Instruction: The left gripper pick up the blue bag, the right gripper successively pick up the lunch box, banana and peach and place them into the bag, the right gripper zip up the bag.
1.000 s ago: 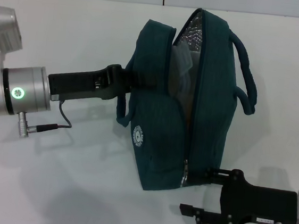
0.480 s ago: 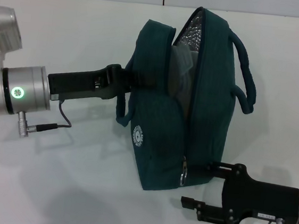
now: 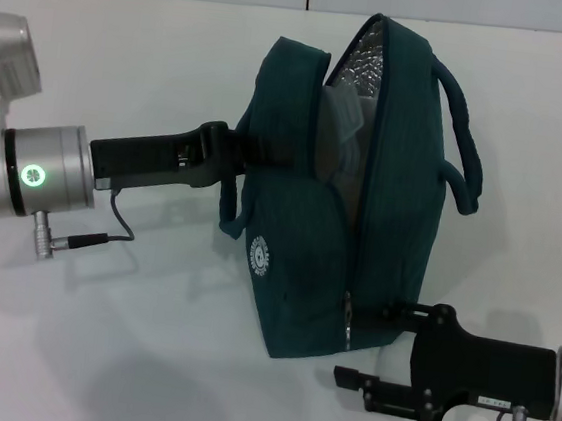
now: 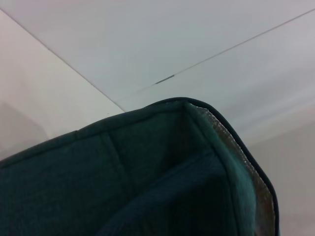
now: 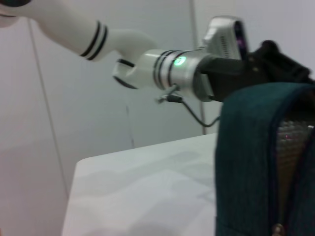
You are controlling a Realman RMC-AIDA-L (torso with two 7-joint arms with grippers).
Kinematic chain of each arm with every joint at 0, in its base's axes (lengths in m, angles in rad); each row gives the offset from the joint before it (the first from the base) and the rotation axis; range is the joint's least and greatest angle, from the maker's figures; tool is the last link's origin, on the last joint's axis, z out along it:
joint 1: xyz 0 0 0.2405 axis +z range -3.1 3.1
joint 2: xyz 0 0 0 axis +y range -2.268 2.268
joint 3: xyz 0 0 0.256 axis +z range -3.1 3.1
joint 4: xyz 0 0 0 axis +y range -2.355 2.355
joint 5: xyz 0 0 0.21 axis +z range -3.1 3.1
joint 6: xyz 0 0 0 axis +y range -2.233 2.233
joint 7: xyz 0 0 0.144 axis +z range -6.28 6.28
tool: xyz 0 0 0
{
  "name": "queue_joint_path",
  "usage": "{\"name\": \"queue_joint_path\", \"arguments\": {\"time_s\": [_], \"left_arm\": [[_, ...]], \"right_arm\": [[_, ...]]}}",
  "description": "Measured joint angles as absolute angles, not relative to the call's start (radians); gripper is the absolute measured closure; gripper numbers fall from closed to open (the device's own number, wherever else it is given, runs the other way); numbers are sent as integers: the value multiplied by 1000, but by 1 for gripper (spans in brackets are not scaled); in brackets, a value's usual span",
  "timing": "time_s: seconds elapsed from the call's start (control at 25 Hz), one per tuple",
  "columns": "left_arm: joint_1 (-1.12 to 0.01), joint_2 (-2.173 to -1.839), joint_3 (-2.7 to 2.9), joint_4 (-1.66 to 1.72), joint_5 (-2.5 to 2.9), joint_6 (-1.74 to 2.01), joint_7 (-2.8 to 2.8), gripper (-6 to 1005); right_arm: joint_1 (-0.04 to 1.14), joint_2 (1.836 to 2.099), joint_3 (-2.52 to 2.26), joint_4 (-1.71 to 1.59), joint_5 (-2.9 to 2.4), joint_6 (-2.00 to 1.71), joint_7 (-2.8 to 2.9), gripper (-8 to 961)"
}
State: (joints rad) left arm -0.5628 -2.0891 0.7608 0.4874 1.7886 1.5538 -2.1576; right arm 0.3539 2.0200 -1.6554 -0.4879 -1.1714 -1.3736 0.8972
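Note:
The blue bag (image 3: 364, 189) stands upright on the white table (image 3: 125, 355), its top gaping and the silver lining (image 3: 361, 68) showing. My left gripper (image 3: 252, 149) reaches in from the left and is shut on the bag's near side panel; a loop handle (image 3: 227, 205) hangs below it. In the left wrist view the blue bag (image 4: 123, 182) fills the lower part of the frame. My right gripper (image 3: 365, 344) is open at the bag's lower front corner, just right of the zipper pull (image 3: 347, 323). The right wrist view shows the blue bag (image 5: 246, 162) and left gripper (image 5: 256, 71). A clear plastic edge (image 3: 338, 111) shows inside; banana and peach are hidden.
The left arm's cable (image 3: 108, 233) droops above the table beside the bag. A second loop handle (image 3: 464, 139) sticks out on the bag's right side. White wall lies behind the table.
My right gripper has slid a little to the left, closer to the bag's lower corner and zipper pull. The bag and left arm have stayed put.

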Motion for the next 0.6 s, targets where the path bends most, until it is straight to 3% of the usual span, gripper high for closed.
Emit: {"name": "queue_joint_path", "arguments": {"time_s": [0.6], "left_arm": [[-547, -2088, 757, 491, 1789, 1555, -2155, 959]], "right_arm": [[345, 2018, -1641, -465, -1133, -1361, 903, 319]]}}
